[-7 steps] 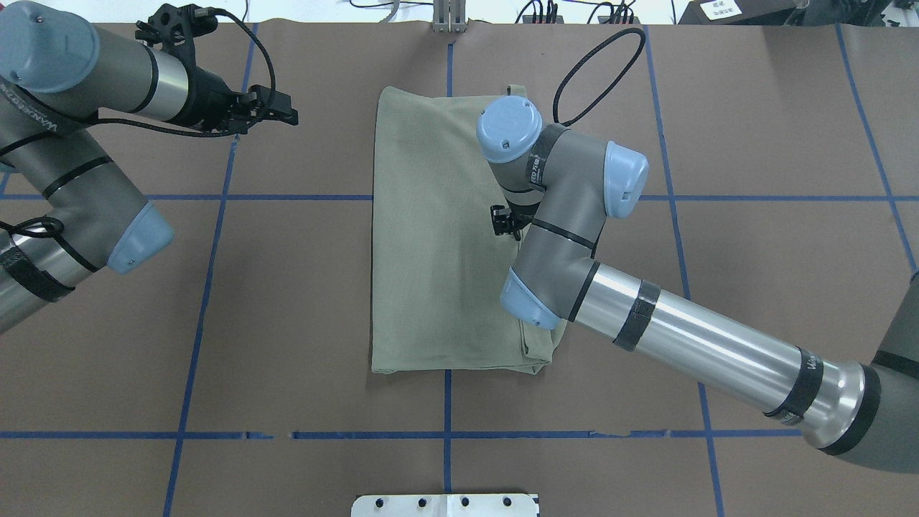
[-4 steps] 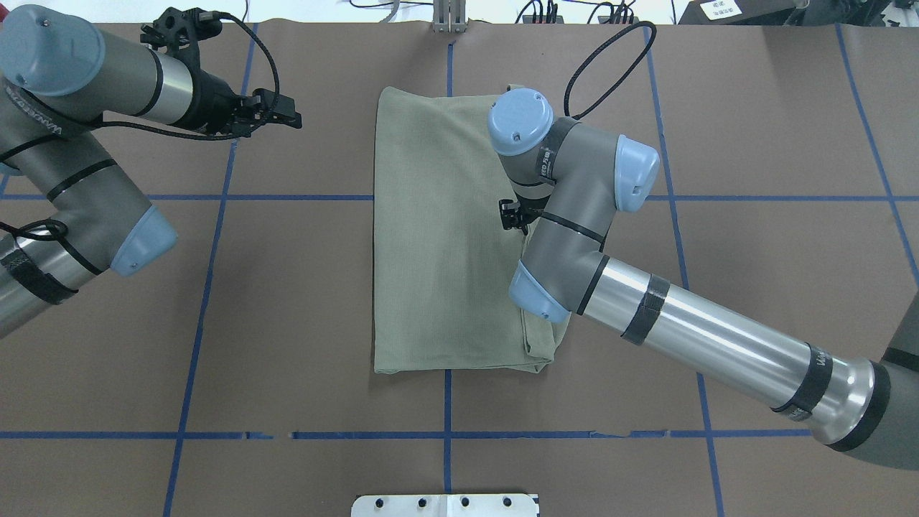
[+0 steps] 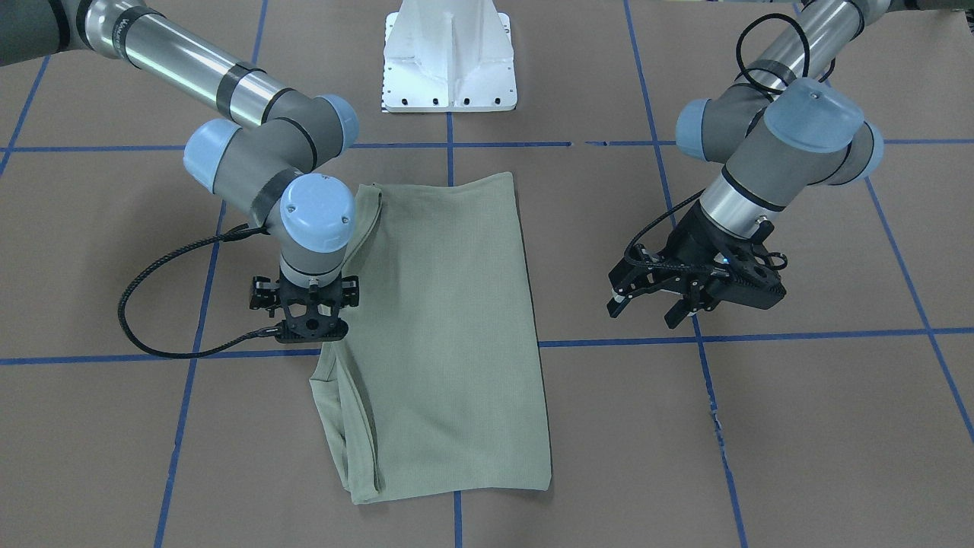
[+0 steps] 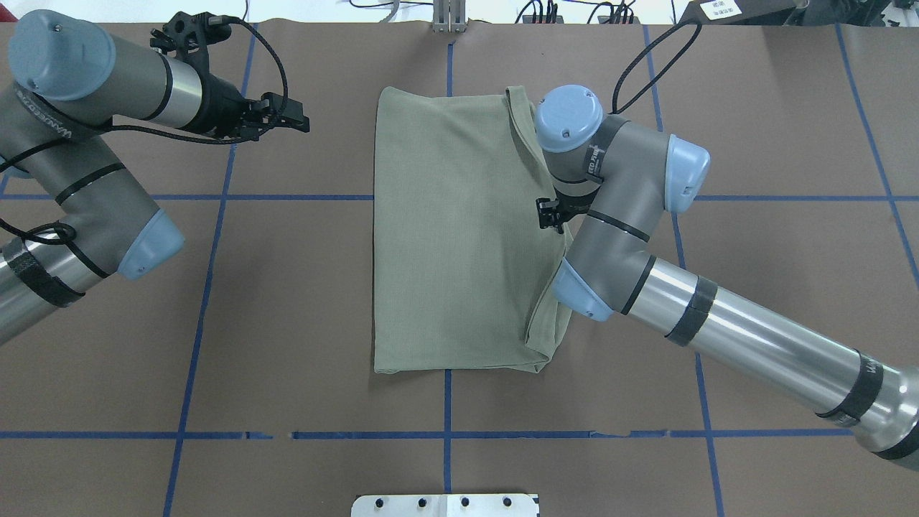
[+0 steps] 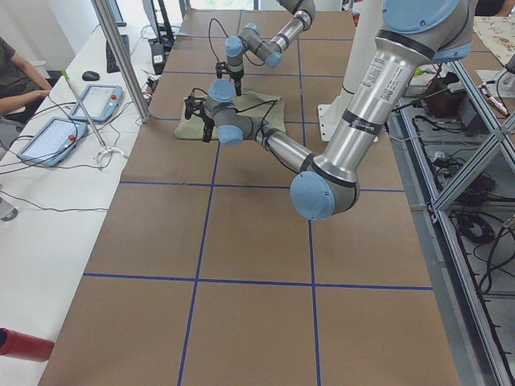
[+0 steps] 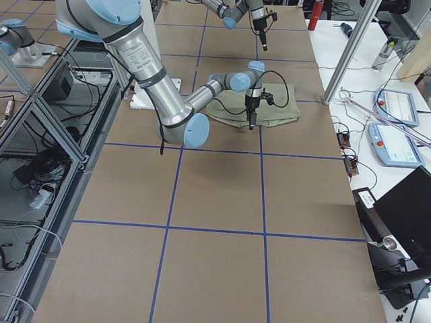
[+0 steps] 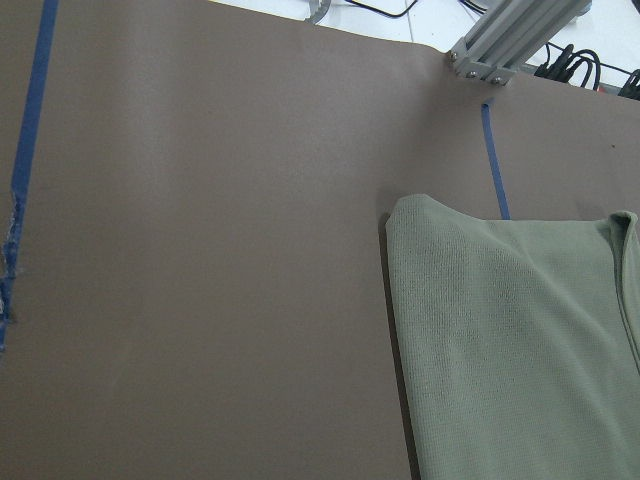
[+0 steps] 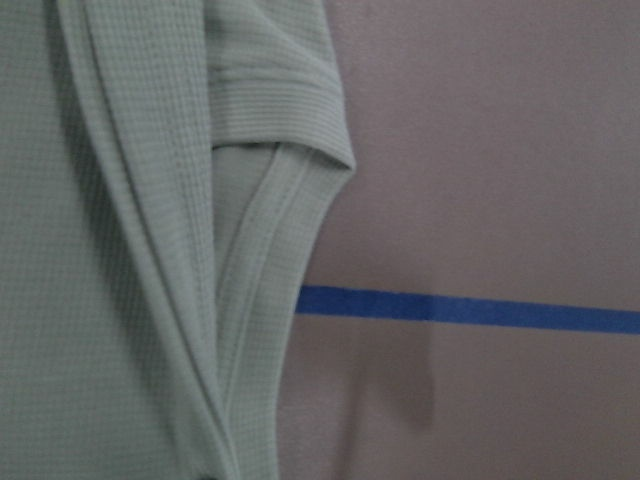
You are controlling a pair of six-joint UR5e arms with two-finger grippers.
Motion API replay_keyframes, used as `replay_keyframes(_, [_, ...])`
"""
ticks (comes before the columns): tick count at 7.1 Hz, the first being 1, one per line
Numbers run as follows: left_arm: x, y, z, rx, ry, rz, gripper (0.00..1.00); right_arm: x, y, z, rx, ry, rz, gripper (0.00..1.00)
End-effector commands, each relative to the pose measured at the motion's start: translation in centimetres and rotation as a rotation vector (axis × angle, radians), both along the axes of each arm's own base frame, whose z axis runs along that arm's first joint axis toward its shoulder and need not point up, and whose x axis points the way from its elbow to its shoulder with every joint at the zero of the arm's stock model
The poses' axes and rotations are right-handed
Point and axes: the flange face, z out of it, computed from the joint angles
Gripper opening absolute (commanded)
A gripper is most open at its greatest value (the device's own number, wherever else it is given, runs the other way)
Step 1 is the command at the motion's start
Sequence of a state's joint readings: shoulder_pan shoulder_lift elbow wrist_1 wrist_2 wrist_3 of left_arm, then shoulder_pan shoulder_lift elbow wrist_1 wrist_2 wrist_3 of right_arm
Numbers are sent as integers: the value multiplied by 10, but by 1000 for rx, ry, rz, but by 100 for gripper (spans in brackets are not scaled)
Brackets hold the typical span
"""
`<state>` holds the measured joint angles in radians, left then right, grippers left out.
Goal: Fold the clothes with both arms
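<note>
Pointing straight down, my right pincer (image 3: 310,332) stands over the long edge of the shirt (image 4: 452,237) on my right side, about halfway along it. My wrist hides the fingers from above and my right wrist camera shows none of them. This pincer is wide, but I cannot tell whether it touches the cloth. Below it that camera sees layered folded edges and a ribbed cuff (image 8: 280,90) tucked among them. Just beside them is bare desk (image 8: 480,150) crossed by a blue tape line (image 8: 470,310).

The shirt lies flat, folded to a tall oblong, reaching from under my right pincer toward my left. A curved band (image 4: 518,115) shows at its far corner, beyond that pincer.

My left pincer (image 3: 644,312) hangs wide, holding nothing, above bare desk. The shirt is well apart from it, off toward my right. Ahead of this pincer my left wrist camera shows the shirt's other far corner and, beyond that, an aluminium post (image 7: 490,55) at the desk's edge.
</note>
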<state>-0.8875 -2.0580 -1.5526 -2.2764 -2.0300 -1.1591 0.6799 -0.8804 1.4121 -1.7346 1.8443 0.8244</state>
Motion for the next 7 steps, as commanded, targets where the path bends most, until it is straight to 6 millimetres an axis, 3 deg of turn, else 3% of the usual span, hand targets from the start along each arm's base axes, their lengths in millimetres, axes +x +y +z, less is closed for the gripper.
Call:
replay_keyframes(1, [0, 1, -6, -8, 14, -6, 100, 43, -3, 33, 24, 18, -35, 100])
replay_keyframes(3, [0, 3, -7, -6, 17, -2, 100, 52, -7, -1, 29, -55, -33, 100])
replay_keyframes(4, [-1, 2, -8, -5, 18, -3, 100, 43, -5, -22, 40, -82, -32, 100])
replay_keyframes(6, [-3, 4, -9, 0, 19, -9, 100, -10, 35, -52, 35, -116, -38, 100])
replay_keyframes(7, [-4, 5, -11, 3, 22, -11, 100, -17, 42, -59, 28, -125, -34, 100])
